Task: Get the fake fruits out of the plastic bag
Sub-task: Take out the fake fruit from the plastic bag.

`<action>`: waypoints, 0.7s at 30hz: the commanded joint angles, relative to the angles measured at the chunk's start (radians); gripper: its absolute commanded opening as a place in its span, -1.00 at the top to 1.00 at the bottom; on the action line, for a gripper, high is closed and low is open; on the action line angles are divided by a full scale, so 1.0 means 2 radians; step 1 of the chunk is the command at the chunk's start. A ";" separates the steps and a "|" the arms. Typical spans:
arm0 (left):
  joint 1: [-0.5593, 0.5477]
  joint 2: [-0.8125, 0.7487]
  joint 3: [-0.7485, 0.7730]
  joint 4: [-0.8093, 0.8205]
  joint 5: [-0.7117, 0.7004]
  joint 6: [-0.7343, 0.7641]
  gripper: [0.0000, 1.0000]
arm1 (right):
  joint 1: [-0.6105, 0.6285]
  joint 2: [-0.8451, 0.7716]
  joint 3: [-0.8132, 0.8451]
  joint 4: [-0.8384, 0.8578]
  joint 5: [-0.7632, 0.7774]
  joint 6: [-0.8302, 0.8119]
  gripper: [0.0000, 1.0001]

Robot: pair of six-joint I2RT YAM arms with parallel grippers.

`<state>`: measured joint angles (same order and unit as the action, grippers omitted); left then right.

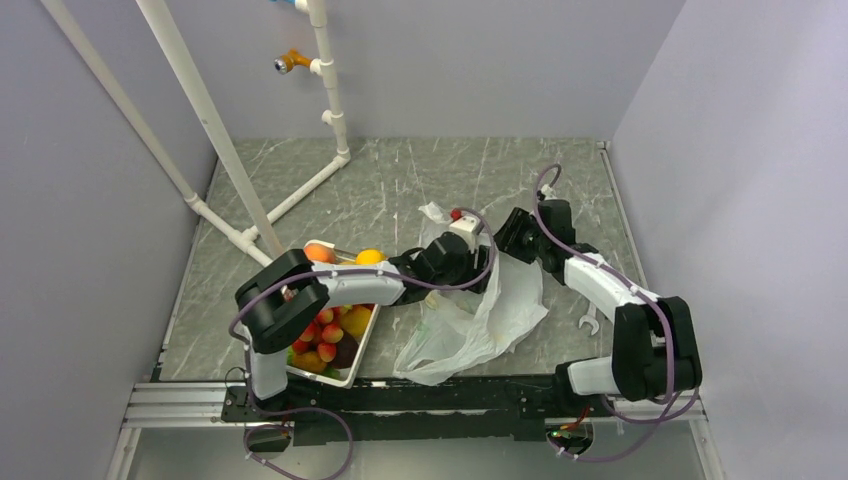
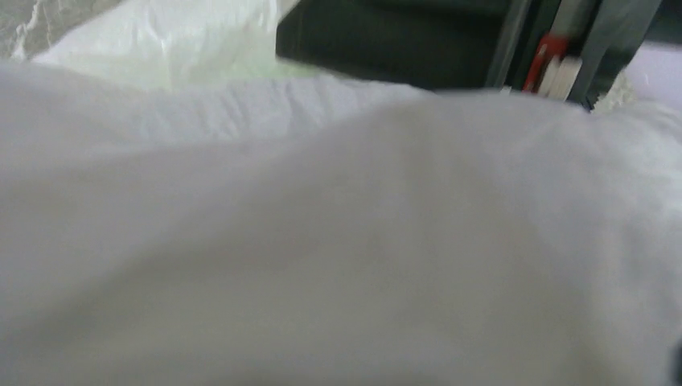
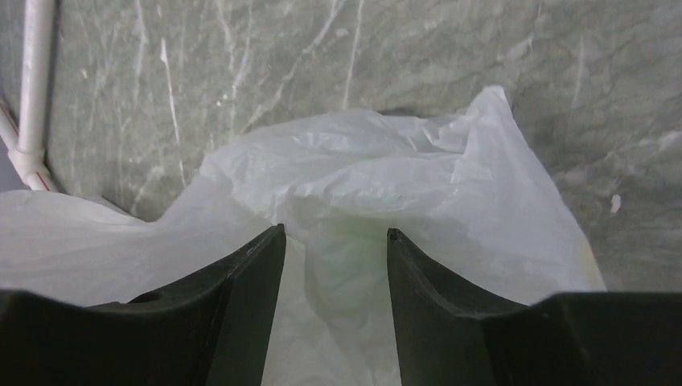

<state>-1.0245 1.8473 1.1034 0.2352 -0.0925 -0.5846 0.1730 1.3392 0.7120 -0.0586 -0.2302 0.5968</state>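
Crinkly white film of the plastic bag (image 2: 322, 241) pressed close against the left wrist camera, blurred, and hid the left gripper's (image 1: 460, 240) fingers, so whether they were released or clenched could not be told. From above, that gripper sat at the bag's raised far end. The bag lay in the middle of the table (image 1: 400, 170), its long axis running near to far. Its bunched far end was lifted between the two grippers, and its flatter near end spread toward the near edge. The right gripper (image 3: 336, 241) reached in from the right, fingers parted around a faintly green fold of film, not visibly pinched. A white basket (image 1: 362, 352) stood just left of the bag.
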 commanded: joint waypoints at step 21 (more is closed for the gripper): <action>-0.023 0.048 0.061 -0.086 -0.085 0.048 -0.54 | -0.011 0.065 -0.044 0.087 -0.153 0.035 0.31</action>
<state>-1.0676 1.9781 1.2888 -0.0265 -0.2676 -0.5327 0.1539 1.4517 0.6086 0.0998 -0.4530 0.6586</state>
